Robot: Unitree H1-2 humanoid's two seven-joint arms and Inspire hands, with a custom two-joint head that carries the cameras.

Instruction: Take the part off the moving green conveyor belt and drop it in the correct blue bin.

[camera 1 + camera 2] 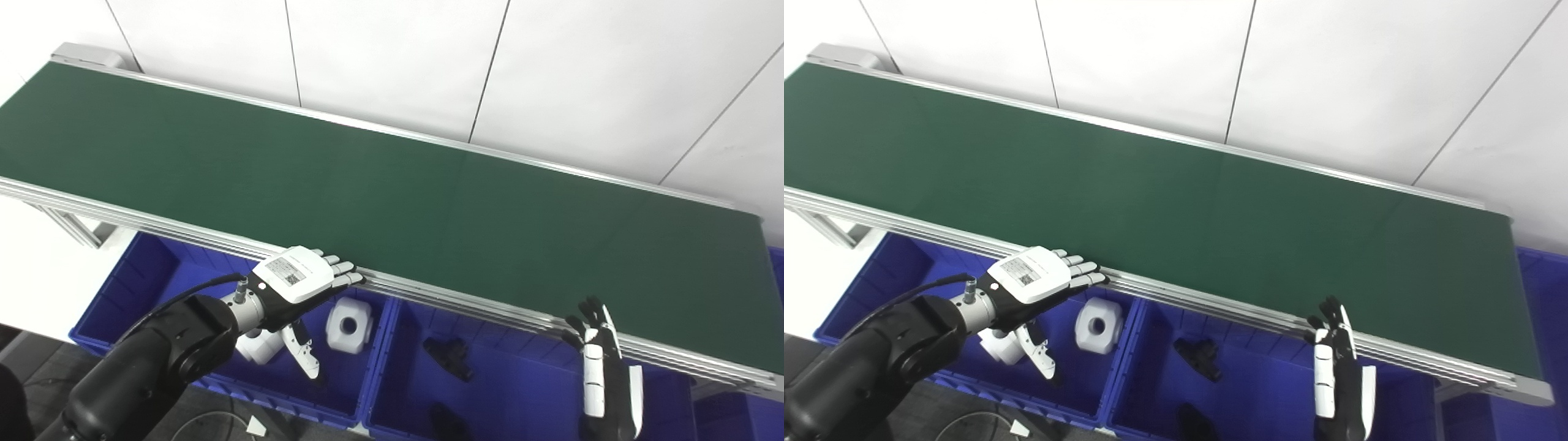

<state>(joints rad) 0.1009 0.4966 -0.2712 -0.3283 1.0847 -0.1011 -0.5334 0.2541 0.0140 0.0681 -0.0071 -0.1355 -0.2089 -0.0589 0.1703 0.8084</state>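
The green conveyor belt point(392, 196) runs from far left to near right and carries no part in view. My left hand point(303, 282) is open, palm down, above the left blue bin point(122, 288) at the belt's near rail, holding nothing. Below it in that bin lie a white part with a round hole point(349, 324) and another white part point(260, 346), partly hidden by the hand. My right hand point(603, 367) is open, fingers up, edge-on, over the middle blue bin point(520, 392), just below the rail. Black parts point(450, 357) lie in that bin.
The belt's aluminium near rail point(465, 300) overhangs the bins. A third blue bin point(1543, 288) shows at the far right edge. White wall panels stand behind the belt. A cable and a small white piece point(256, 425) lie on the dark floor at the bottom.
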